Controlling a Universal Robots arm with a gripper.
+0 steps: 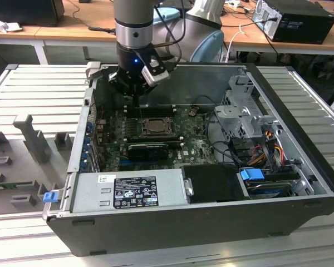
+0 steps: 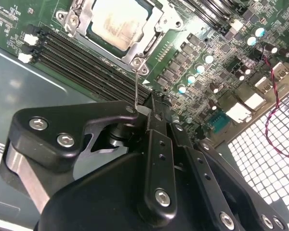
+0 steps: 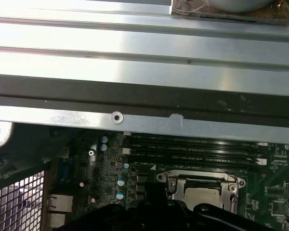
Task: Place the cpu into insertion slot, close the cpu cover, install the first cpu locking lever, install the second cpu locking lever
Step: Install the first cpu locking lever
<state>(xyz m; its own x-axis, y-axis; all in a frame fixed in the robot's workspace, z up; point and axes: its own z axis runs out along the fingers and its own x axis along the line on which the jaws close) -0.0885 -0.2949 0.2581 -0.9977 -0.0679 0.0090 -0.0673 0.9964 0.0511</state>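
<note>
Hand (image 2: 151, 108): black, closest to lens in second wrist view, fingers pinched narrow on a thin lever wire (image 2: 136, 86).
Cpu (image 2: 114, 20): seated in insertion slot, cpu cover (image 2: 149, 24) shut over it.
Exterior view: hand (image 1: 134, 99) low above motherboard (image 1: 197, 147) inside open computer case (image 1: 300, 144).

Power supply label (image 1: 134, 192): print too small, unreadable.

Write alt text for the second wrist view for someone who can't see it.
A black end effector hovers close above a green motherboard, beside a thin upright metal lever. Beyond it the cpu, pale silver, sits in its socket under the cpu cover, with long black memory slots alongside.
</note>
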